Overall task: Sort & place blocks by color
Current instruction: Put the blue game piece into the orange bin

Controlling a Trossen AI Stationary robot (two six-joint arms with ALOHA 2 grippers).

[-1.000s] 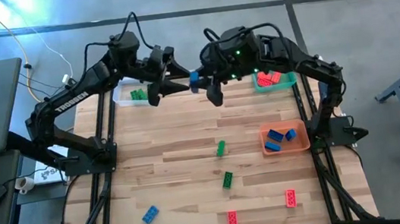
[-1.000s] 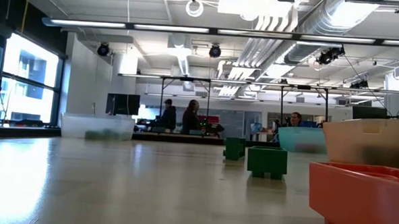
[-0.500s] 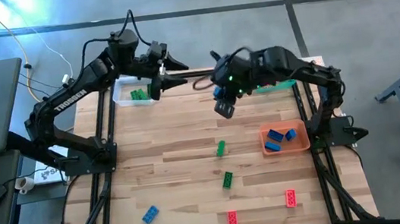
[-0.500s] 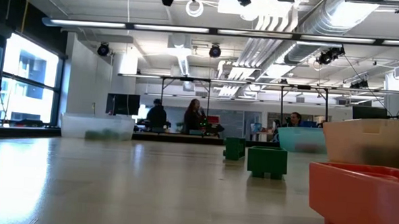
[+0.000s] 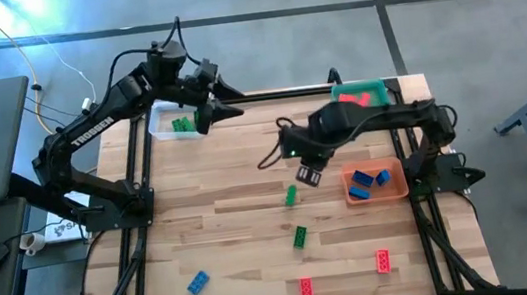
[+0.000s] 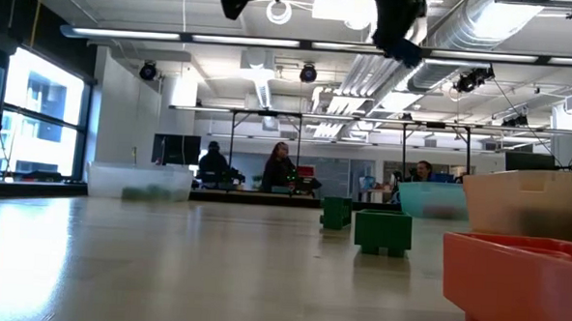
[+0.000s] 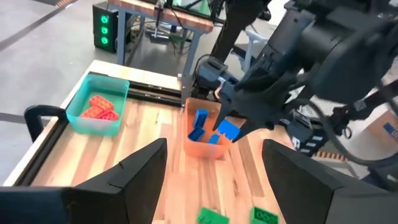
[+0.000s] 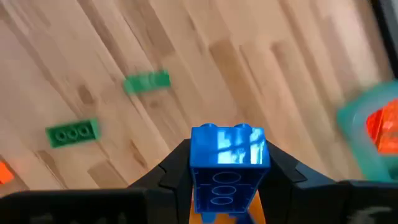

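Right gripper (image 5: 307,174) mid-frame in high view, clamped on blue brick (image 8: 228,160), hanging above bare wood just left of orange tray (image 5: 377,194). Orange tray holds 3 blue bricks (image 5: 368,182). Left gripper (image 5: 222,109) upper left of centre, fingers (image 7: 142,169) spread wide, nothing between them, beside clear tray (image 5: 163,134) with green bricks (image 5: 181,125). Teal tray (image 5: 358,90) top right, red bricks (image 5: 353,100) inside. Loose on table: 2 green bricks (image 5: 291,195), 1 blue (image 5: 198,282), 2 red (image 5: 382,261) along lower edge.
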